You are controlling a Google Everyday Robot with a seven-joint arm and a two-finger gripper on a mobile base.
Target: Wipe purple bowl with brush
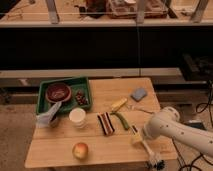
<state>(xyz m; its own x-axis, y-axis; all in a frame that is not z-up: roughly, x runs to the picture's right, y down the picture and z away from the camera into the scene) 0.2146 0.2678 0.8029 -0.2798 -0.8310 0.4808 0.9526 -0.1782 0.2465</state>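
Pincer (137, 134) hangs spread apart right over the brush (148, 151). A sloppy pinch could knock it off the desk (55, 150) edge.

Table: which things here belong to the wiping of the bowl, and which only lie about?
For the job: purple bowl, brush, gripper open above the brush handle.
Lying about: white cup, apple, green vegetable, blue sponge.
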